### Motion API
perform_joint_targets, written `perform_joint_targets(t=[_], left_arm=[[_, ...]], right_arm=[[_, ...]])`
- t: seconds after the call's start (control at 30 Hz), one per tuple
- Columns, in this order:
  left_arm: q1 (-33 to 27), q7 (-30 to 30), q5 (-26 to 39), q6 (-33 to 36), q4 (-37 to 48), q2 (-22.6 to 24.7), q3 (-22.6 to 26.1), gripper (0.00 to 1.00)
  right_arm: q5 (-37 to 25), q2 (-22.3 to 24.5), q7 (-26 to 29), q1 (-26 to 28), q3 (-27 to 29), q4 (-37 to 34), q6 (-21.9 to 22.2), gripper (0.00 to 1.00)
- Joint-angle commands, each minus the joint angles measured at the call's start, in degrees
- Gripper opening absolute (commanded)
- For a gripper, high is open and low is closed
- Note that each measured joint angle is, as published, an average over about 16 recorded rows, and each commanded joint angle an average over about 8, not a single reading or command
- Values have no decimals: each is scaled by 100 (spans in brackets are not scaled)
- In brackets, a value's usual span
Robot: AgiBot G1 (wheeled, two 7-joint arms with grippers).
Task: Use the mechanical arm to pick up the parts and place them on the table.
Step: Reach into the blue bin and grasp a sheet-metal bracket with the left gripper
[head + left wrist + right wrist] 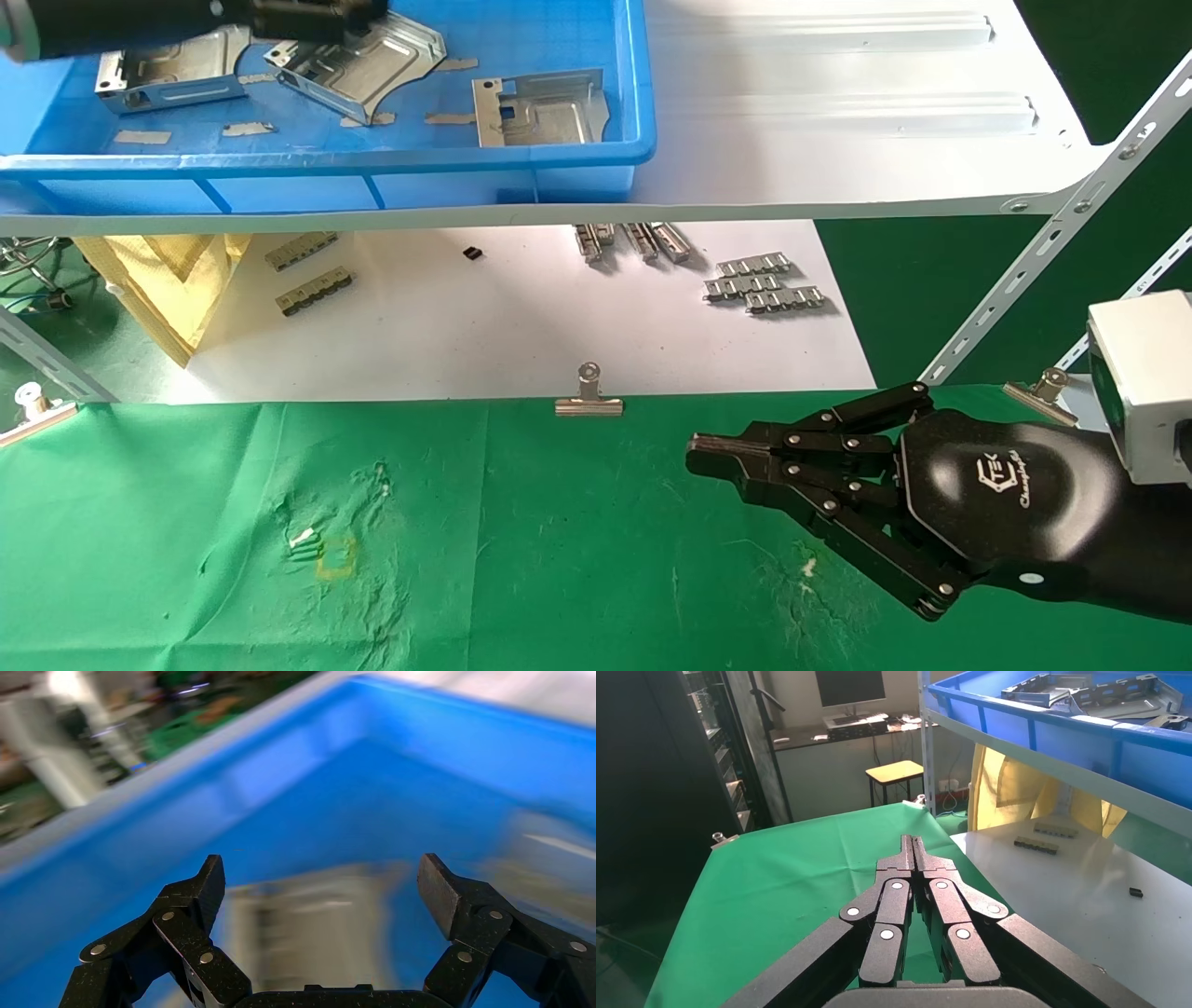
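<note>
Three silvery sheet-metal parts lie in a blue bin on the white shelf: one at the left, one in the middle, one at the right. My left gripper is over the bin, above the middle part. In the left wrist view it is open, with a blurred part lying below between its fingers. My right gripper is shut and empty, high over the green table; it also shows in the right wrist view.
The white shelf board overhangs a white sheet with grey ridged strips. Binder clips hold the cloth's far edge. A slanted shelf upright stands at the right. A yellow bag is at the left.
</note>
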Motion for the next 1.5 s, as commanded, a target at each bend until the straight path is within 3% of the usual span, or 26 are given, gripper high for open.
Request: perform_joint_targets(t=[0.03,0.13,0.17,0.6,1.5], left_arm=[[-178,91,144,-431,383,157,46,41],[-304,91,304,-612,693,259,142,6],[-339,81,340,-638,774,281,165,0],[-554,-47,464,-722,1335,352,247,0],[-586,-15,485,-570,1427,354,262,0]], right_arm=[[0,0,0,0,0,0,0,0],[0,0,0,0,0,0,0,0],[0,0,0,0,0,0,0,0],[0,0,0,0,0,0,0,0],[0,0,0,0,0,0,0,0]])
